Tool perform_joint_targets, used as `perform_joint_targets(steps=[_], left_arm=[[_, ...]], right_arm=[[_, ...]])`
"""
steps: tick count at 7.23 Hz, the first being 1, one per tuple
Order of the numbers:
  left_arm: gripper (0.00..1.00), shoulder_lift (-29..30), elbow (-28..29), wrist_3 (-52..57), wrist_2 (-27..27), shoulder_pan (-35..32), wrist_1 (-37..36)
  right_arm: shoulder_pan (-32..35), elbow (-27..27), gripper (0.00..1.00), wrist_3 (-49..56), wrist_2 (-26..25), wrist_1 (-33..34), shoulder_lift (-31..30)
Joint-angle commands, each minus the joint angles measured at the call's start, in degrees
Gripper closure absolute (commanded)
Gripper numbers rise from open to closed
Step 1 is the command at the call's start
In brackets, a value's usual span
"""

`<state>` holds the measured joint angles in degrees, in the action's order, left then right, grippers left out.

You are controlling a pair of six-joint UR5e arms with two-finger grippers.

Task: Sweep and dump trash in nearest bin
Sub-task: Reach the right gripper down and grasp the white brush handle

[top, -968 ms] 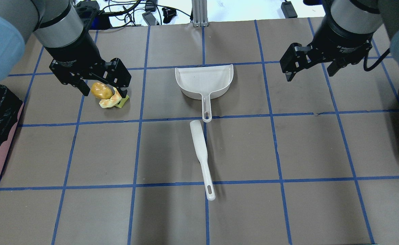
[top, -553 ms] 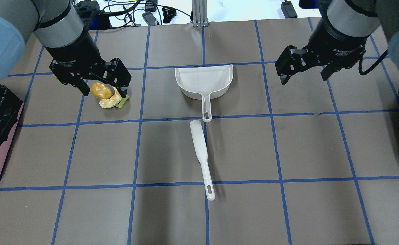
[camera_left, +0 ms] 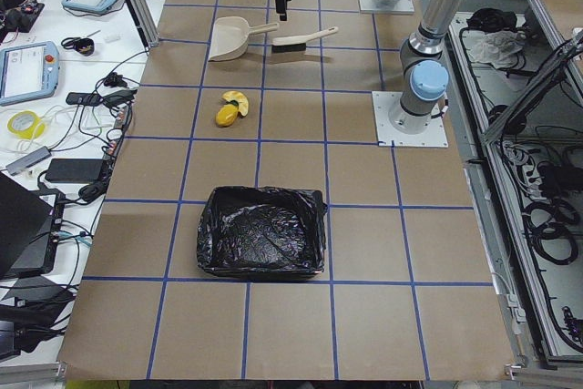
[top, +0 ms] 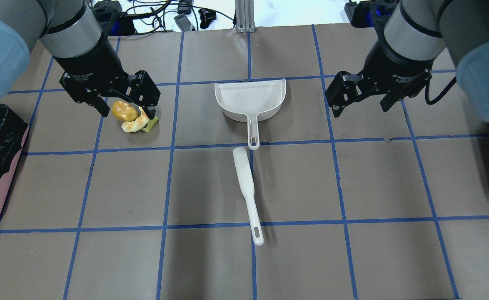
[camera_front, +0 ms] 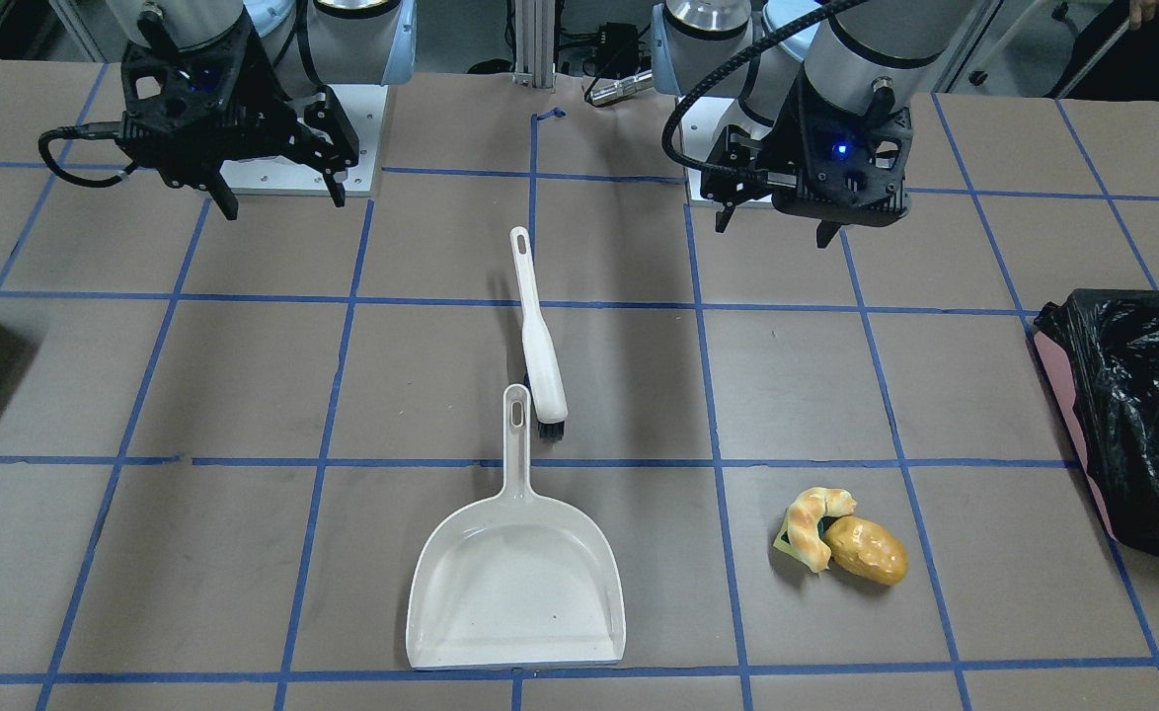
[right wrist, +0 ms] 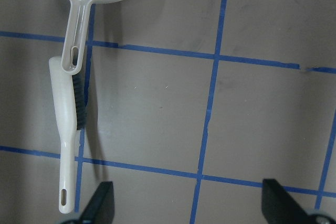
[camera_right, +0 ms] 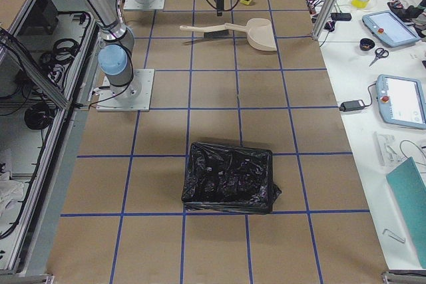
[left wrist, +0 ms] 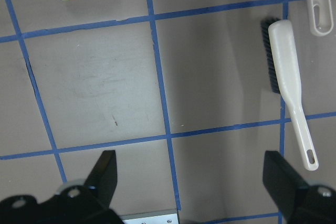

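Nearest me on the bench (top: pixel 294 183) lies the brush (top: pixel 244 179), its handle toward me. Just beyond is the dustpan (top: pixel 250 100), and farther off to the left the trash (camera_front: pixel 861 553). The bin (camera_front: pixel 1061 390) stands at my left edge. My left end effector (camera_front: pixel 772 229) and right end effector (top: pixel 360 110) both hang wide open, holding nothing. I judge tool pickup comes first: grip each slim handle squarely and low. Overhead, the left one seems to straddle the trash; the front-facing view shows it well short.

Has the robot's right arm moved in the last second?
Yes. The right gripper has shifted leftward in the overhead view, closer to the white dustpan, which stayed put.
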<state>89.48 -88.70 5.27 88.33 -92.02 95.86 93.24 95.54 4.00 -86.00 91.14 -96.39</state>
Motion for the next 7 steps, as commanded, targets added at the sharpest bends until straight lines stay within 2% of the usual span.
perform_joint_targets(steps=[1,4,5,7], left_arm=[[0.00,0.08,0.02,0.00,0.00,0.00,-0.06],[0.00,-0.01,0.02,0.00,0.09,0.00,0.02],[0.00,-0.01,0.02,0.00,0.00,0.00,0.02],[0.00,0.08,-0.07,0.00,-0.09,0.00,-0.06]], right_arm=[[5.70,2.45,0.00,-8.25,-0.39,0.79,0.68],[14.40,10.26,0.00,-14.52,-2.32,11.22,0.94],[18.00,12.29,0.00,-16.38,-5.11,13.95,2.51],[23.55,13.36,0.00,-20.08,-5.49,18.43,6.63]])
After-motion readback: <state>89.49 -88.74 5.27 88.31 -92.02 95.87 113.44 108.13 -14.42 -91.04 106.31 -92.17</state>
